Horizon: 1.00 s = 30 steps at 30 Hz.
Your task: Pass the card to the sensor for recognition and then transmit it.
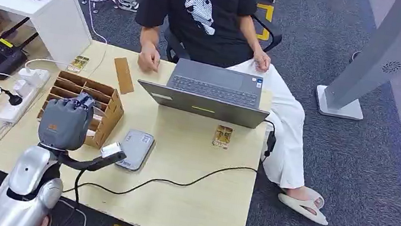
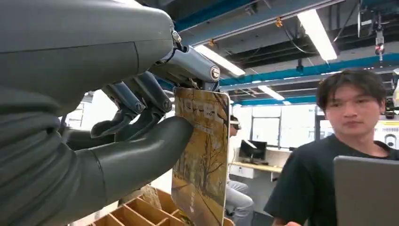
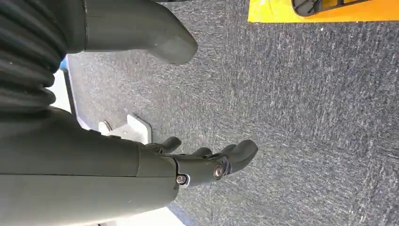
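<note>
Thumb (image 2: 141, 155) and fingers of the left hand (image 1: 68, 120) pinch the card (image 2: 202, 155), holding it upright above the wooden slotted box (image 1: 103, 112), just beside the grey sensor (image 1: 136, 149). The right hand (image 3: 141, 179) hangs over carpet, fingers loosely spread, holding nothing.

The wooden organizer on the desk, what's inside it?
Mostly empty slots show in the organizer. The left robot hand, pinching a card, hangs over its near part, so what lies in those slots cannot be seen.
</note>
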Available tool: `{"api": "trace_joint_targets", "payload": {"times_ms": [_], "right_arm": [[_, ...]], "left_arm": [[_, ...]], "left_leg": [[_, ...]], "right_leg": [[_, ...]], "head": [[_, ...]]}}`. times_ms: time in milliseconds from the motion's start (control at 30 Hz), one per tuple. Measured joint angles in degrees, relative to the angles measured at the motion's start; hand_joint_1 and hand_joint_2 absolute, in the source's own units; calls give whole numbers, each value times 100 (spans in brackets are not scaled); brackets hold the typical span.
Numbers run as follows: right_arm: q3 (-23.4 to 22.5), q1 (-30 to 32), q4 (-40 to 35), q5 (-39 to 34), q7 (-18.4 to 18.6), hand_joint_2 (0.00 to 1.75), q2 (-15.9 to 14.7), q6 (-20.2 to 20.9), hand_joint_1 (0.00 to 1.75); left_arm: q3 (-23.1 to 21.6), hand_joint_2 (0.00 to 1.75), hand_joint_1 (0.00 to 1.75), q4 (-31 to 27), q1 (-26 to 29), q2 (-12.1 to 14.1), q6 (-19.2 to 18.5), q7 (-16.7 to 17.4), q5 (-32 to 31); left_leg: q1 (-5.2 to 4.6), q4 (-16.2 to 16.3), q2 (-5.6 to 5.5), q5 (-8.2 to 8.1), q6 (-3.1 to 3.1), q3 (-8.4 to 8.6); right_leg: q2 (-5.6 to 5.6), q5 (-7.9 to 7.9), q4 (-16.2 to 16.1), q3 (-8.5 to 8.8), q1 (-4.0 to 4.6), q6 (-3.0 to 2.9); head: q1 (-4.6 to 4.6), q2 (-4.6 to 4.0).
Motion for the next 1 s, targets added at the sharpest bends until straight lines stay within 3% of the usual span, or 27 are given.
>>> {"api": "trace_joint_targets", "payload": {"times_ms": [400, 833, 1000], "right_arm": [[50, -1, 0, 20, 61, 175, 2, 9, 0], [240, -4, 0, 20, 109, 175, 7, 9, 0], [282, -4, -2, 18, 111, 175, 7, 9, 0]], "left_arm": [[-260, 175, 175, 219, 19, -122, 26, 105, -24], [-324, 175, 175, 1596, -27, -284, 324, 400, -186], [-324, 175, 175, 1849, -46, -297, 332, 402, -181]], "left_leg": [[0, 0, 0, 0, 0, 0], [1, -1, 0, 0, 0, 0], [1, -1, 0, 0, 0, -1]], "right_leg": [[-1, 0, 0, 0, 0, 0], [-1, -1, 1, -1, 1, 0], [-1, -1, 0, -1, 1, 1]], "head": [[0, 0], [0, 0], [0, 0]]}}
